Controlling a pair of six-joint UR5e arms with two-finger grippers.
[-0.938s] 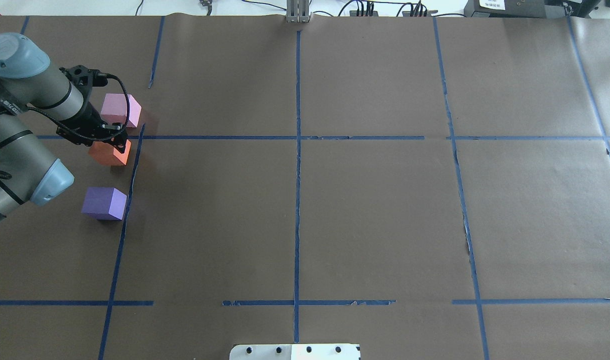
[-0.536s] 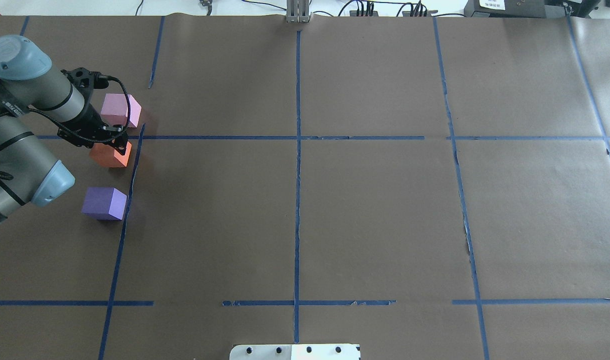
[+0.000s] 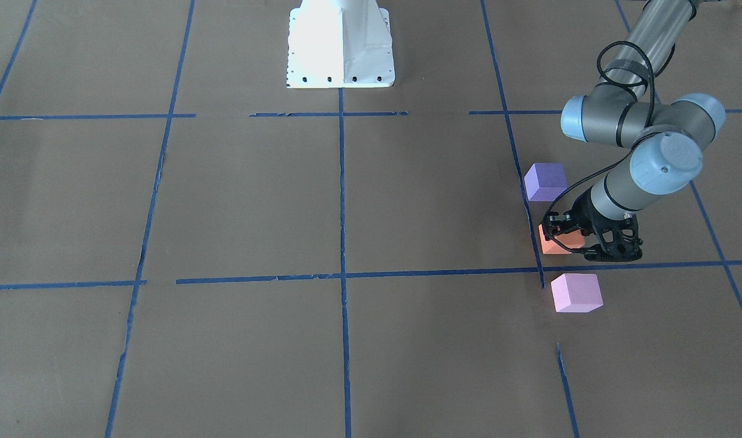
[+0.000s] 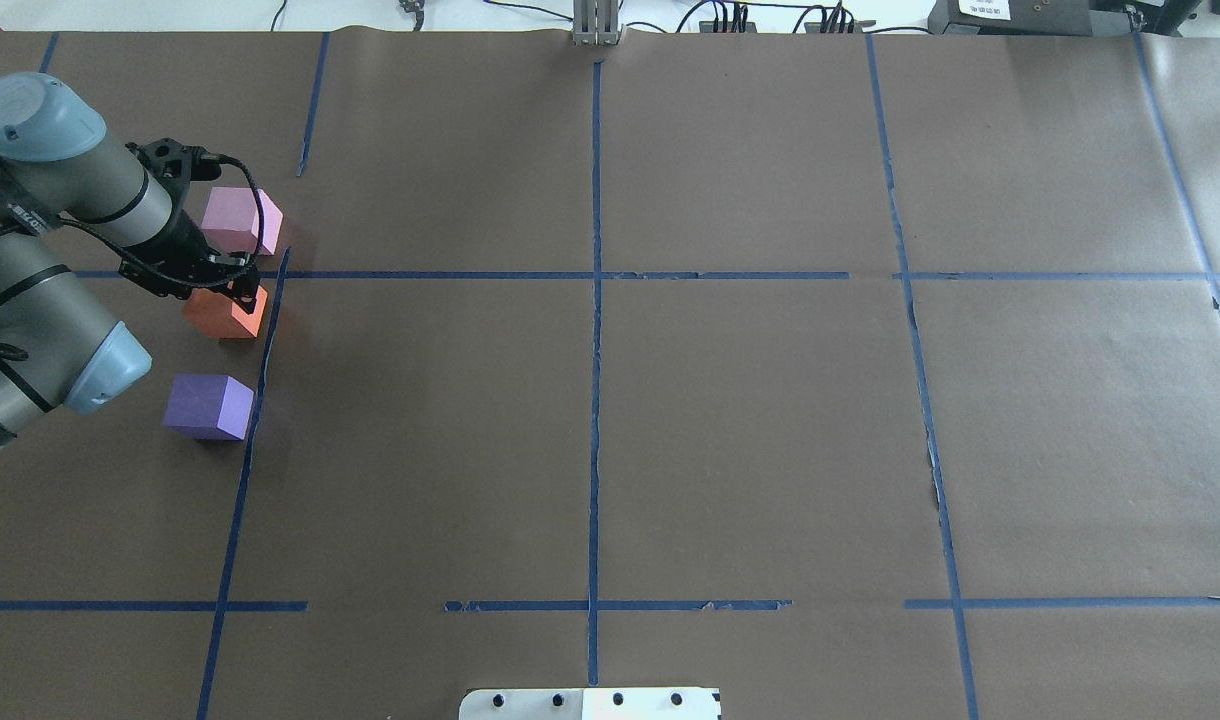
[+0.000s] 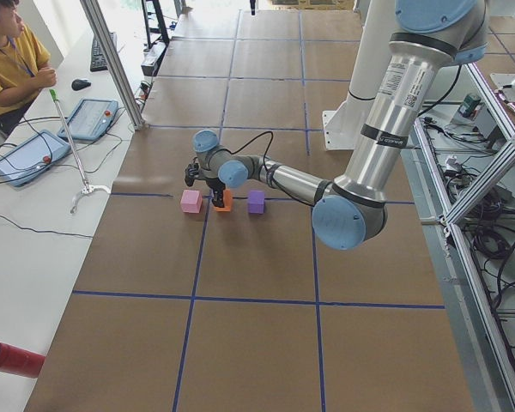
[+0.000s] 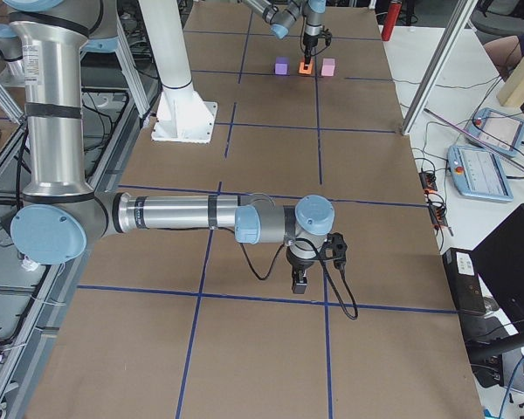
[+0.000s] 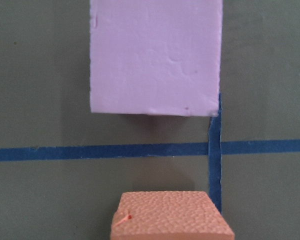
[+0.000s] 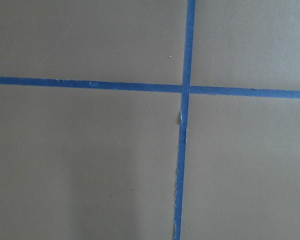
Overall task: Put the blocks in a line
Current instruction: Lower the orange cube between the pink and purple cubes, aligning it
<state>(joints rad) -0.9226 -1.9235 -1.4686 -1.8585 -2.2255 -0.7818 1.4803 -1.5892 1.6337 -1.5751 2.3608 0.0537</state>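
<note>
The orange block (image 4: 220,315) sits between the pink-lilac block (image 4: 240,220) and the dark purple block (image 4: 208,406), at the table's left side beside a blue tape line. My left gripper (image 4: 235,292) is shut on the orange block, low at the table. In the front-facing view the gripper (image 3: 565,234) stands over the orange block (image 3: 550,245), with the purple block (image 3: 545,181) and the pink block (image 3: 576,292) to either side. The left wrist view shows the orange block's top (image 7: 170,217) and the pink block (image 7: 155,55) apart from it. My right gripper (image 6: 299,281) hangs over bare paper; I cannot tell its state.
Brown paper with a grid of blue tape lines (image 4: 595,275) covers the table. The white robot base (image 3: 340,42) stands at the near edge. An operator (image 5: 9,60) sits by tablets beyond the far side.
The left gripper and the orange block have shifted slightly toward the purple block and lower. The pink and purple blocks have not moved.
</note>
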